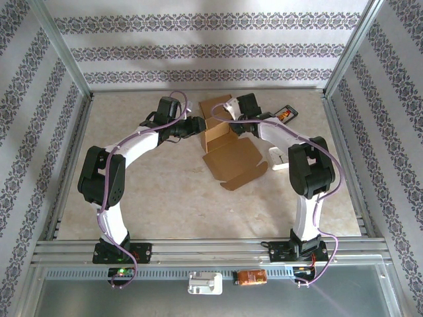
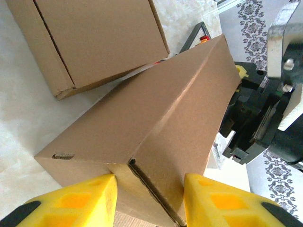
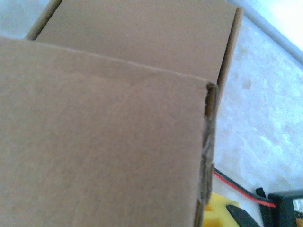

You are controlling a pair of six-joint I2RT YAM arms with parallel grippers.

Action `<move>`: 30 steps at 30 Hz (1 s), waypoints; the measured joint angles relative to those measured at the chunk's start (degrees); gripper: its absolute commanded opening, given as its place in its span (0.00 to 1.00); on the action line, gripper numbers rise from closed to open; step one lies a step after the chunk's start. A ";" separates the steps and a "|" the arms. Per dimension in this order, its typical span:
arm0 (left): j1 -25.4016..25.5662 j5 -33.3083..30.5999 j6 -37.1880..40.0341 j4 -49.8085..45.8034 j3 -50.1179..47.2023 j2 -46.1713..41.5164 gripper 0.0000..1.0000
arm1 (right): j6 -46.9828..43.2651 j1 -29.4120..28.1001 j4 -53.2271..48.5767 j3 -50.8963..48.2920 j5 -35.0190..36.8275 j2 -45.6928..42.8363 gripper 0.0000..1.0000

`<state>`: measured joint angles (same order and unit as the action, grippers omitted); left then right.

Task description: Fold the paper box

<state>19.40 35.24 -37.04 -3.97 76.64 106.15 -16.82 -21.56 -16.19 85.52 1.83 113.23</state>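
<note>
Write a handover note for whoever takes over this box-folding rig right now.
Left gripper: clamped on a wall of the paper box.
Right gripper: at the box's far side; grip unclear, cardboard blocks the view.
Box: far middle of the table, walls partly raised, lid flap lying flat toward the arms.
Done: some walls up. Left: finish the walls, close the lid.

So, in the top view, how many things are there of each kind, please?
Robot arms: 2, the left arm and the right arm
Cardboard boxes: 2
Black device: 1
White blocks: 2, one on the table, one on the front rail
Orange item: 1
Total: 8
</note>
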 measured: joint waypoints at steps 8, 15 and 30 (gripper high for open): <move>-0.81 -1.05 -0.02 -0.04 -2.40 -2.08 0.41 | 12.37 -2.93 -3.63 -0.66 1.31 -1.16 0.19; -1.09 -1.03 0.02 0.57 -3.26 -2.38 0.41 | 17.94 -5.70 2.49 -6.36 5.09 -3.32 0.39; -1.79 -1.42 0.02 0.70 -3.23 -2.38 0.42 | 24.68 -6.08 11.19 -9.03 8.35 -1.88 0.14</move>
<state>17.61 33.82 -37.01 -3.27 73.41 103.77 7.86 -27.64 -4.99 76.49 10.17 111.35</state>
